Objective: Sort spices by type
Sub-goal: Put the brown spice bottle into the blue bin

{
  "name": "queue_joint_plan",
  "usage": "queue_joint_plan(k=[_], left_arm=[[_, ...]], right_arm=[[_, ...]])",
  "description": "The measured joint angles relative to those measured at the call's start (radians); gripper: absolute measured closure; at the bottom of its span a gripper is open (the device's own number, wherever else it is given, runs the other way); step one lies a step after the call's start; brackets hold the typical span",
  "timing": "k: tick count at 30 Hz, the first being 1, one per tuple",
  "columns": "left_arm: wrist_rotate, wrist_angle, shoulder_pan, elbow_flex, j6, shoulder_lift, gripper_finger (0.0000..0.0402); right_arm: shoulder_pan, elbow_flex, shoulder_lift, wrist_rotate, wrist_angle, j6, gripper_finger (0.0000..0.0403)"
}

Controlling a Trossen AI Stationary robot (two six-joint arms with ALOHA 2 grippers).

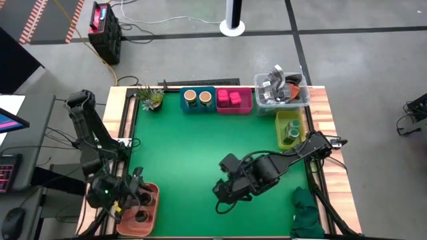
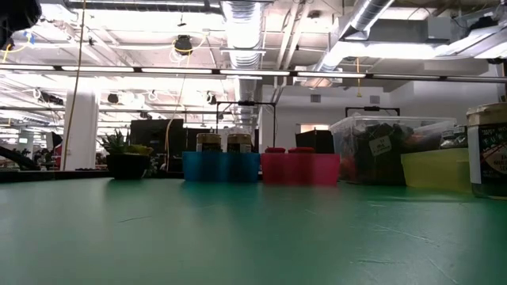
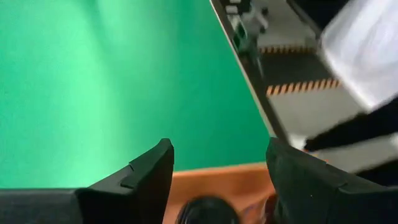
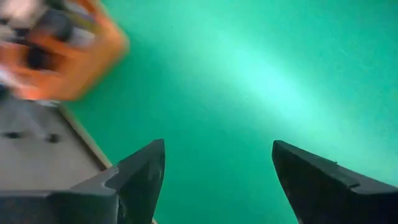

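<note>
Two tan-topped jars (image 1: 198, 98) stand in a blue bin (image 1: 183, 105) at the back. Beside them, magenta packs (image 1: 229, 99) sit in a pink bin (image 1: 247, 107). A green jar (image 1: 292, 133) stands in a yellow-green bin (image 1: 283, 120) at the right. At the near left, dark-lidded jars (image 1: 143, 207) stand in an orange bin (image 1: 155, 215). My left gripper (image 1: 133, 187) (image 3: 217, 149) hovers open above that bin, over a dark lid (image 3: 208, 211), with nothing between its fingers. My right gripper (image 1: 223, 193) (image 4: 217, 149) hangs open over the bare green mat (image 1: 187, 153), slanting down.
A small potted plant (image 1: 151, 99) stands at the back left and a clear tub of grey clutter (image 1: 281, 90) at the back right. A dark green cloth (image 1: 307, 213) lies at the near right corner. The mat's middle holds nothing.
</note>
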Motion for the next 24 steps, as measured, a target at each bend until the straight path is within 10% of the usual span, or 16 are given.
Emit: queue_joint_plan(k=[11,24], left_arm=[[0.133,-0.110,0.208,0.052,-0.215,-0.064,0.0159],[0.195,-0.146,0.485,0.052,-0.143,-0.143,0.0159]], right_arm=[[-0.041,-0.129,-0.060,-0.146,-0.225,0.101,0.0096],[-0.121,-0.555,-0.402,-0.259,-0.211,-0.226,0.0106]])
